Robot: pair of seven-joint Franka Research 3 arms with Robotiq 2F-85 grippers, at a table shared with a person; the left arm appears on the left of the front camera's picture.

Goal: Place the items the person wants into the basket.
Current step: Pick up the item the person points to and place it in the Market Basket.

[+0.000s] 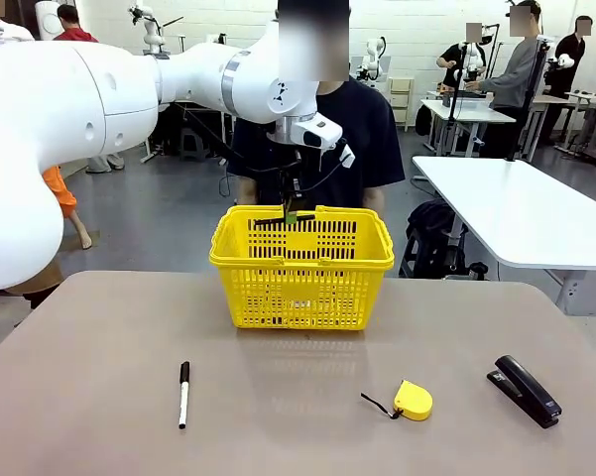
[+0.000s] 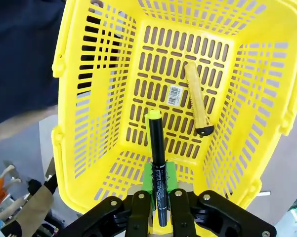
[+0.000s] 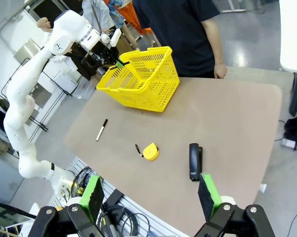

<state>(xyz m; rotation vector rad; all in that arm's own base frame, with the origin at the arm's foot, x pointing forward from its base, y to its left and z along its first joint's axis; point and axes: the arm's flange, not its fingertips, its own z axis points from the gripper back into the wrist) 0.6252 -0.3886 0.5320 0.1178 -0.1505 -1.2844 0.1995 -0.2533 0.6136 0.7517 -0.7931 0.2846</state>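
Tabletop (image 1: 99, 397) beige in workshop, left gripper (image 1: 291, 214) clamping pen (image 2: 155, 143) over basket (image 1: 302, 288), right gripper (image 3: 152, 191) spread empty

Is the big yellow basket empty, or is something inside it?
Not empty. The left wrist view shows a yellow-and-black utility knife lying on the lattice floor of the bright yellow plastic basket.

my left arm (image 1: 99, 99) white, rounded, grey-ringed joint | my left gripper (image 2: 160, 177) black, silver screws, green pads | my right gripper (image 3: 150, 195) likewise
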